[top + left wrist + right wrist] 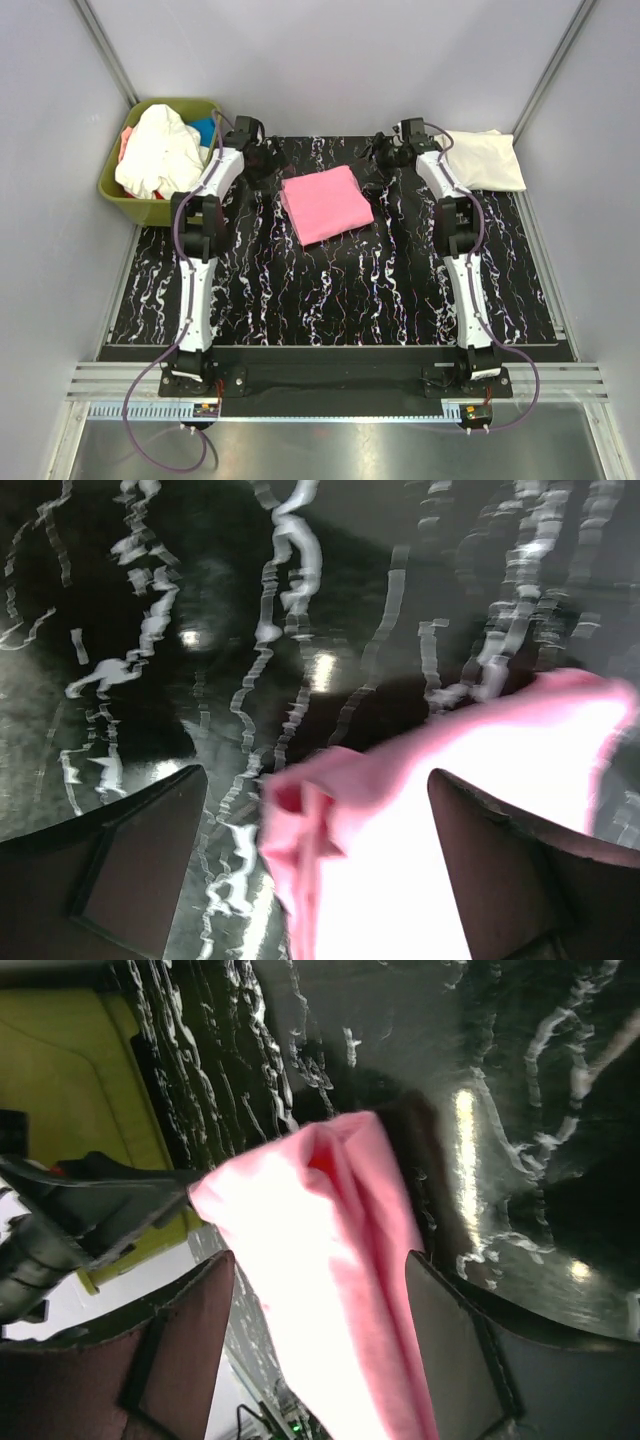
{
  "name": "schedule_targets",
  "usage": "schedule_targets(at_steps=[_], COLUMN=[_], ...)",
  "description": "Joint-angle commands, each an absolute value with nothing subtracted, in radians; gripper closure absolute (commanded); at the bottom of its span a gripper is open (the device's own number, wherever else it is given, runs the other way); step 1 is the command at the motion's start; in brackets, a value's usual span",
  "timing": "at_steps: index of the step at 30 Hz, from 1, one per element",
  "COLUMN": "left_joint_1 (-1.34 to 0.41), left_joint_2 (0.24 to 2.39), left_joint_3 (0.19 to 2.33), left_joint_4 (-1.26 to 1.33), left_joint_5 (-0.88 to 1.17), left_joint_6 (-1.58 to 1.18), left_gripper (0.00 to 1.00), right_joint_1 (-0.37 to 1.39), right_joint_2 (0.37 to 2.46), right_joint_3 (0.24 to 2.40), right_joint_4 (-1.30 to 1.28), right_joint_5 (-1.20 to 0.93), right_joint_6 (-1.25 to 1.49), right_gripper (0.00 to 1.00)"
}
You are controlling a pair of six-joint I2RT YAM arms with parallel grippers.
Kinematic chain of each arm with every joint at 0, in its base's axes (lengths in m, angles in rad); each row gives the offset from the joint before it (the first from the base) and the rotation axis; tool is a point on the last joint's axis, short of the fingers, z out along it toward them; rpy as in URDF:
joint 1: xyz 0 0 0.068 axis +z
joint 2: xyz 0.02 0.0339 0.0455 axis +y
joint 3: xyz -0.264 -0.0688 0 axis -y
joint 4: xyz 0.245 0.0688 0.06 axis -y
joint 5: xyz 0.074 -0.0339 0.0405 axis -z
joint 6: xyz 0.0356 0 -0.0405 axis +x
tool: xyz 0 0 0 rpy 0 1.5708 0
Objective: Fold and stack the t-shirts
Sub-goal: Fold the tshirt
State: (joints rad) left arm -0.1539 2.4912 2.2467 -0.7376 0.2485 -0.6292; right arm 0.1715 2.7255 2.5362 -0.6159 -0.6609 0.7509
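**Folded pink t-shirt flanked by two parted grippers**

The pink t-shirt [325,203] is seen folded into a flat, roughly square packet, laid slightly askew on the black, white-veined mat [330,300]. The left gripper [268,158] is placed at the far-left corner of the pink t-shirt and the right gripper [385,152] at its far-right corner. One arm is stretched along each side of it.

In the blurred left wrist view, the left fingers [130,870] are seen spread wide. A bunched corner of the pink cloth lies in the gap between them, and nothing is pinched. In the right wrist view, the right fingers [480,1360] are likewise parted, with a folded pink edge running between them on the mat. Whether the pads brush the cloth cannot be told, but no grasp is shown.

A cream t-shirt [485,160], also folded, is laid to the right of the pink t-shirt, beyond the right gripper and well apart from the pink cloth.

To the left of the pink t-shirt, past the left gripper, an olive-green bin [115,190] is set. A crumpled white t-shirt [160,150] is heaped in it. A patch of blue cloth [203,128] is seen beside the white one, on the side of the bin nearer the pink t-shirt.
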Motion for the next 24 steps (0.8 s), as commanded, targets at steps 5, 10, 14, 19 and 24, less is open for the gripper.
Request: schedule_targets(at_steps=[5,10,14,19,24], left_joint_1=[-0.173,-0.178,-0.184,-0.189,-0.19], left_joint_2=[2.303,2.206,2.099,1.912,1.754], left_joint_3=[2.097,1.909,1.709,1.505,1.396], left_joint_4=[-0.667,-0.615,-0.549,-0.514,-0.576], left_joint_5=[0.299,0.298,0.299,0.308,0.266], left_joint_6=[-0.629,-0.618,-0.621,-0.606,-0.525], left_gripper=[0.01,0.01,0.01,0.01,0.01], right_joint_1=[0.138,0.144,0.181,0.242,0.241], right_joint_2=[2.404,2.329,2.238,2.097,1.993], right_joint_3=[2.111,1.845,1.678,1.458,1.445], right_joint_4=[-0.425,-0.333,-0.325,-0.311,-0.388], right_joint_5=[-0.664,-0.676,-0.631,-0.575,-0.534], right_joint_6=[0.667,0.672,0.667,0.695,0.643], right_gripper=[0.25,0.48,0.56,0.67,0.63])
